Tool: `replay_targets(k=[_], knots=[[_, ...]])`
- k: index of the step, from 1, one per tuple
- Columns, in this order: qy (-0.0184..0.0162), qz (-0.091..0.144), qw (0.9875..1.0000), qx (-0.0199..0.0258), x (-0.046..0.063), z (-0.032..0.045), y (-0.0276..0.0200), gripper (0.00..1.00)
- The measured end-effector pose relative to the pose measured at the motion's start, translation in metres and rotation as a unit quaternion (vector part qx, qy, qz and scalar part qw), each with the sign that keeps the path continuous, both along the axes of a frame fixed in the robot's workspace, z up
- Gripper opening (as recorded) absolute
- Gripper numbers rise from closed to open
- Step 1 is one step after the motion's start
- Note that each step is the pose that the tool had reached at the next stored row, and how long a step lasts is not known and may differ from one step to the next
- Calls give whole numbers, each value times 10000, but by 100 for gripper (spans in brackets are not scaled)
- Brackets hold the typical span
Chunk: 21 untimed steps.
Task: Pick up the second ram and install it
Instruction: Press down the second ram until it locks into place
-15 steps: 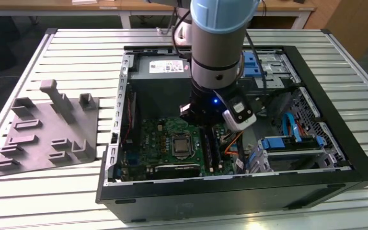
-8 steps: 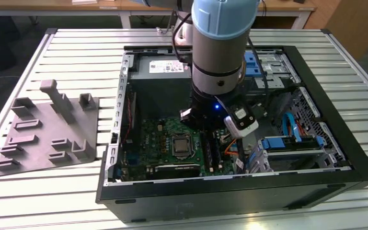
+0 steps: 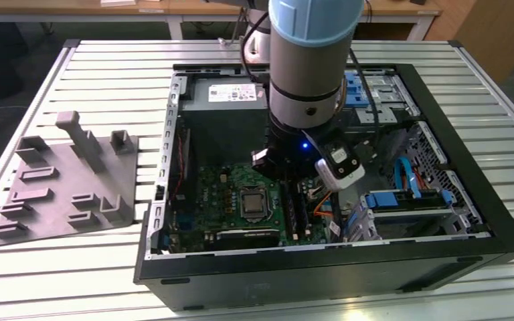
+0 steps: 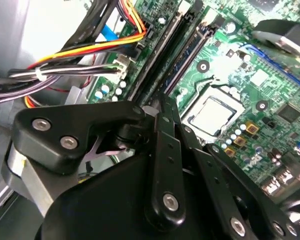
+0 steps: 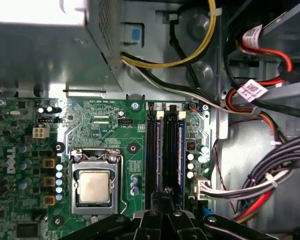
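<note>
Slatted table (image 3: 88, 267) carries open computer case (image 3: 471, 221) and grey holder tray (image 3: 61, 194). Arm reaches into case over motherboard (image 5: 105, 130). Gripper (image 5: 162, 197) sits at the memory slots; fingers' state: shut, holding nothing. Second ram (image 5: 181, 150) stands in a slot.

Second ram (image 5: 180, 150), slim dark blue-green stick, seated on edge in a black motherboard slot

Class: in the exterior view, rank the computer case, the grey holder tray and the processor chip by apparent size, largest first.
1. Computer case
2. Grey holder tray, clearly smaller than the case
3. Processor chip, by far the smallest
</note>
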<state>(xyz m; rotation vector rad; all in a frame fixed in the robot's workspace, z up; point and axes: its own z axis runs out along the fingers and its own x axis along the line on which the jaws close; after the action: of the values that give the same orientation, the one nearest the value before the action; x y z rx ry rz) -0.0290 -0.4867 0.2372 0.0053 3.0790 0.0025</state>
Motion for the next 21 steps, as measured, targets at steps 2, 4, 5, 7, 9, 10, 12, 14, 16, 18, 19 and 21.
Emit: replay_targets(k=[2, 4, 5, 7, 9, 10, 12, 14, 16, 18, 19, 21], knots=[[0, 1, 10000, 0, 0, 31, -2, 10], [-1, 1, 10000, 2, 1, 31, -29, 10], [-1, 0, 10000, 3, 0, 32, -54, 10], [0, 0, 10000, 4, 0, 32, -117, 10], [0, 0, 10000, 5, -1, 32, -187, 10], [0, 0, 10000, 5, -1, 31, -225, 10], [0, 0, 10000, 6, 0, 25, -296, 10], [3, 0, 10000, 11, -1, -2, -331, 10], [10, -1, 10000, 10, -1, -38, -335, 10], [13, 0, 10000, 10, -1, -69, -335, 10], [13, 0, 10000, 9, 0, -77, -335, 10], [14, 0, 10000, 9, -1, -86, -337, 10]])
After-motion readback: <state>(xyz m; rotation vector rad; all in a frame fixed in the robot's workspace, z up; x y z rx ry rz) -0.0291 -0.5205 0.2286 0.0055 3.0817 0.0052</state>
